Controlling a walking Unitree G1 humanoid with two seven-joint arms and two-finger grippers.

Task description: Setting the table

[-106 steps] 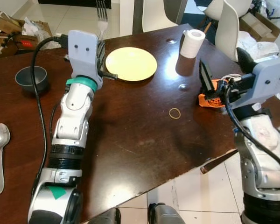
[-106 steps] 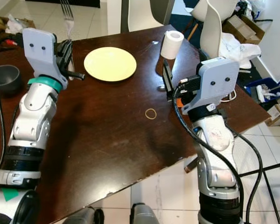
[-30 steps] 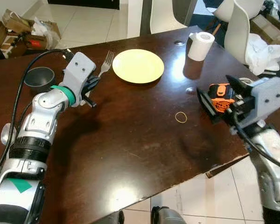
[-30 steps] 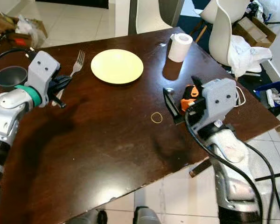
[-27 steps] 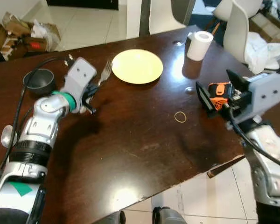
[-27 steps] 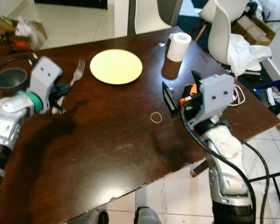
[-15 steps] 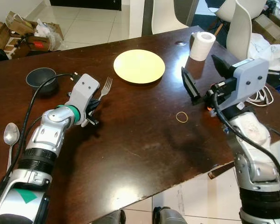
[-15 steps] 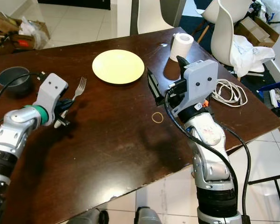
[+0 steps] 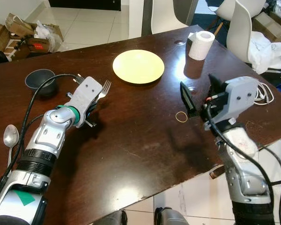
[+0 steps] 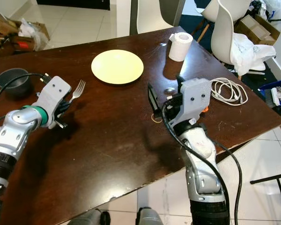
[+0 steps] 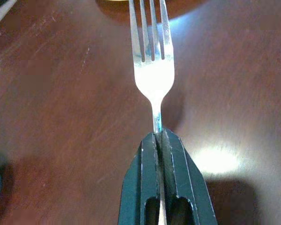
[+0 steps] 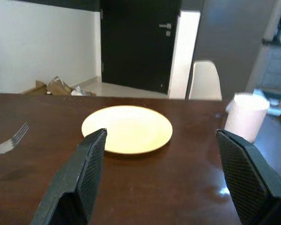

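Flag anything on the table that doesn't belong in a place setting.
Three stray items: a tan rubber band on the dark wooden table beside the right tool, a white toilet paper roll at the far edge, and a coiled white cable near the right edge.

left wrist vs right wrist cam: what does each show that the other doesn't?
Left wrist view alone: the left gripper shut on the fork by its handle, tines pointing away over the dark table.

Right wrist view alone: the right gripper open, the whole yellow plate, a toilet paper roll, a white chair, a dark door.

Both: the fork and the table.
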